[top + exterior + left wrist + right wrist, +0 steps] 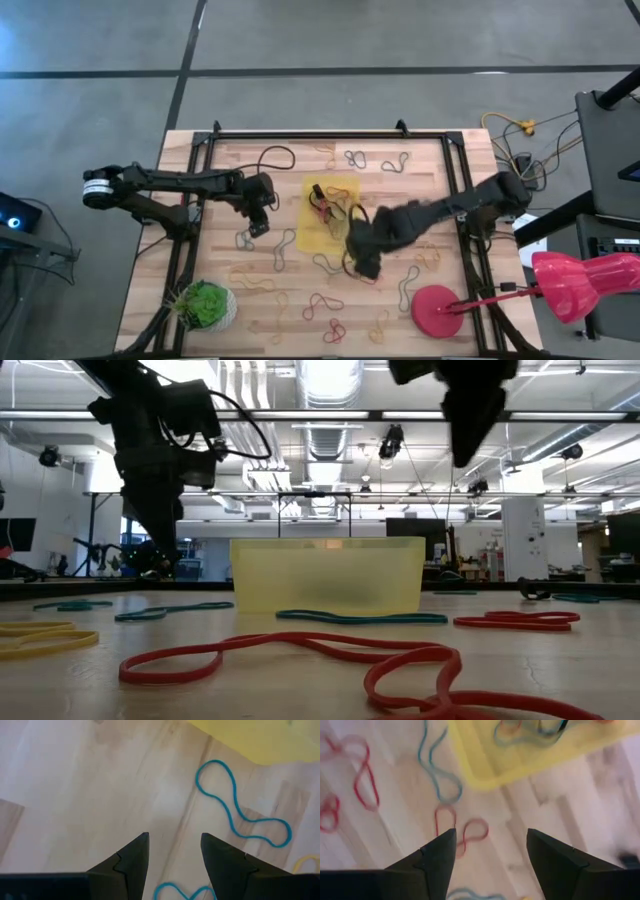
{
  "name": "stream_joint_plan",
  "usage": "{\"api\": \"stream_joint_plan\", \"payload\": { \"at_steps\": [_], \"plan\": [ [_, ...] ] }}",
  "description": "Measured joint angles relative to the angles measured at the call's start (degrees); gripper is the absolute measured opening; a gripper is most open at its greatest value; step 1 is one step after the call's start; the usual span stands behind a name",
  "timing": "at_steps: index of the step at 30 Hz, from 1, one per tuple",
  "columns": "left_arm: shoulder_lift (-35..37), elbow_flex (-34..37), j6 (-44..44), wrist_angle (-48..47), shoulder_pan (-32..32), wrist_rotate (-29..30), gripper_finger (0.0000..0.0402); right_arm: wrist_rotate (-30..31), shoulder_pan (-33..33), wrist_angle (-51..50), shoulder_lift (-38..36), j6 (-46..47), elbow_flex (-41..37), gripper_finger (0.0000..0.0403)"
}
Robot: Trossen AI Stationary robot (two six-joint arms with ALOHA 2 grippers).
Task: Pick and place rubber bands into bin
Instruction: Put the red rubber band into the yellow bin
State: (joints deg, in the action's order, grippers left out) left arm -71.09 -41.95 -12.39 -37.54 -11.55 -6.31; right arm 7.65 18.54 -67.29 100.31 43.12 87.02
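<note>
I found no brand, label or readable writing on any object in these views.

The bin (pixel 322 232) sat near the middle of the table (pixel 259 307), with several rubber bands (pixel 525 732) already lying inside it. Many more bands lay loose on the wood all around: a blue one (pixel 240 805) just beside the bin's edge in the left wrist view, red ones (pixel 462 827) on the boards below the right wrist camera, and a long red loop (pixel 330 660) close to the low camera.

My right gripper (pixel 366 262) hovered above the table just off the bin's right front corner. Its fingers stood wide apart with nothing between them. My left gripper (pixel 258 222) hung over bare wood to the left of the bin, fingers parted and empty, with a blue band near its tips.

Edges: a dark frame (pixel 330 135) ran along the table's far edge and down both sides. A green plant ball (pixel 205 305) occupied the front left corner and a red disc (pixel 437 310) the front right. The open wood between the left gripper and the bin gave clear room; the front strip was crowded with bands.
</note>
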Motion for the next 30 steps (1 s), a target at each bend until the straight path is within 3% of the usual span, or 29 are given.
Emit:
{"api": "stream_joint_plan", "payload": {
  "at_steps": [5, 9, 15, 30],
  "plan": [
    [0.0, -0.2, 2.7, 1.1, 0.0, 0.4, 0.0164, 0.0, 7.5, 0.2, 2.4, -0.6, -0.8, 0.0224],
    [0.0, -0.3, 5.0, 1.7, 0.0, 0.4, 0.0164, -1.1, 9.8, 0.5, 6.2, -2.9, -0.9, 0.0224],
    [0.0, -0.3, 7.2, 1.3, -0.1, 0.4, 0.0164, -9.6, 10.3, 2.4, 11.8, -3.3, -0.9, 0.0224],
    [0.0, -1.0, 9.8, 1.1, -3.1, 2.3, 0.0164, -9.5, 9.2, 10.1, 14.9, -13.7, -4.3, 0.0223]
  ]
}}
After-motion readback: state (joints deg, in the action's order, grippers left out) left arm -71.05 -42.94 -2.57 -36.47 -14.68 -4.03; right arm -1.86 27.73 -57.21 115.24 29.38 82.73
